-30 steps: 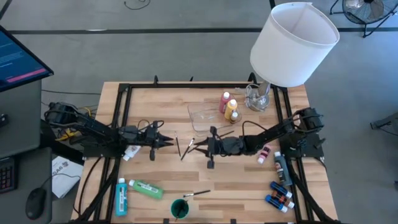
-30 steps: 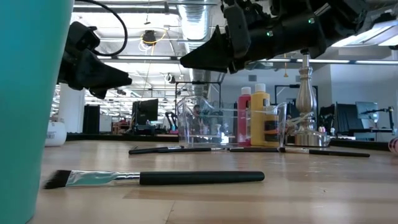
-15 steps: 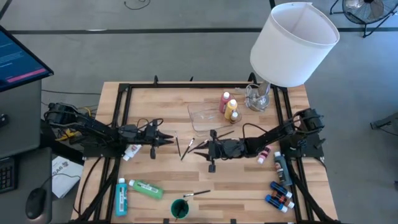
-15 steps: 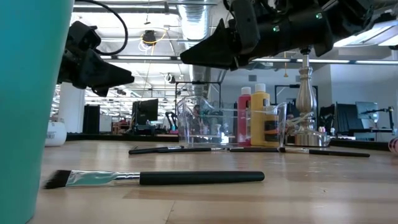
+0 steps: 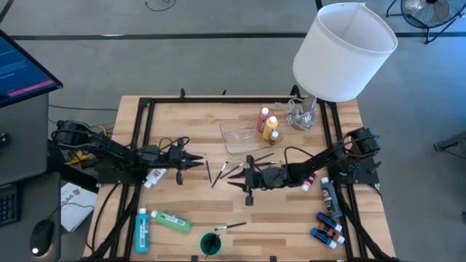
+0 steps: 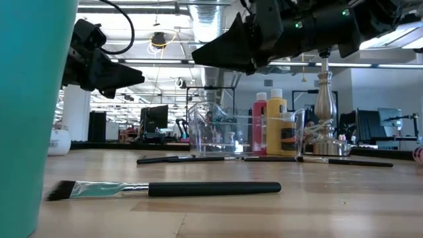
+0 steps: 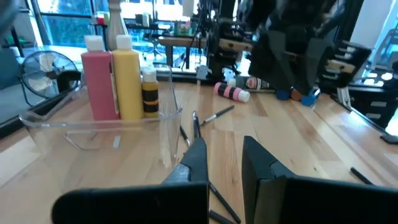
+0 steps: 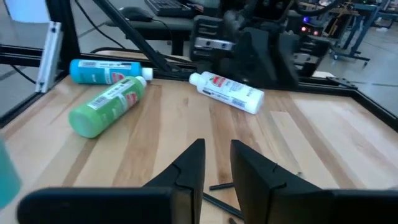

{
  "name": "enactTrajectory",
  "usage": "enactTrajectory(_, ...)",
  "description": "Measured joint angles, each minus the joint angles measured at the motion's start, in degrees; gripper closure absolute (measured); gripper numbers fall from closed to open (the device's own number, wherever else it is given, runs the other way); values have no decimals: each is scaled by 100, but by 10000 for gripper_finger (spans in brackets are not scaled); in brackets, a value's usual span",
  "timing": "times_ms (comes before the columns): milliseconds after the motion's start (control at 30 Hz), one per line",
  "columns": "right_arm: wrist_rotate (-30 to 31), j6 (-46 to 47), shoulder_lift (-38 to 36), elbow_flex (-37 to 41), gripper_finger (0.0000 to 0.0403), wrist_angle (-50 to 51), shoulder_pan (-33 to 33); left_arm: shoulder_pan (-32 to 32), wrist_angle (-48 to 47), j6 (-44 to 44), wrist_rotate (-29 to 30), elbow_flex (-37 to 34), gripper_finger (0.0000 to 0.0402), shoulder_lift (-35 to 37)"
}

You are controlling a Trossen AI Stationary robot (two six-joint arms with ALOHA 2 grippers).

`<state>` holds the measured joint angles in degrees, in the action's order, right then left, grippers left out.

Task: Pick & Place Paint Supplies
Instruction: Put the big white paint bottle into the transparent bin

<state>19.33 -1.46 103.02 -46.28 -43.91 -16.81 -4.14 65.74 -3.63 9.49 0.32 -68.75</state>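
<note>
1. The left gripper hangs above the left half of the worktop, its fingers pressed together with nothing between them, pointing toward the middle.
2. The right gripper hovers over the middle of the worktop, pointing left. Its fingers stand a narrow gap apart, and from the right wrist view the gap looks empty; no brush or bottle is in it.
3. A few thin dark brushes lie flat on the wood between the two grippers, just off the right gripper's tips.
4. The clear tray sits toward the far edge, middle of the worktop. A red bottle and a yellow bottle stand upright at its right side, touching each other.
5. Another brush lies near the front edge, beside a teal cup.
6. At the front left corner a green bottle and a blue bottle lie on their sides. A white bottle lies by the left edge.
7. A pink bottle lies at the right edge, with several small coloured bottles toward the front right corner.
8. A lamp with a big white shade stands at the far right corner.
</note>
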Motion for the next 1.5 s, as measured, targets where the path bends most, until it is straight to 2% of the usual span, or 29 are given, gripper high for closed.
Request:
enactTrajectory(767,9,2,4,0,334,-236,-39,0,343,156,-17,83,401,0)
enactTrajectory(900,17,2,4,0,334,-553,-129,-6,360,-33,-393,343,401,0)
enactTrajectory(1033,11,2,4,-4,334,-829,-251,-91,368,-847,-955,621,401,0)
enactTrajectory(1233,11,1,4,-4,334,-1093,-396,-146,428,-978,-970,972,401,2)
enactTrajectory(1500,2,0,4,-133,334,-1187,-516,-146,979,-1500,-957,1226,401,224)
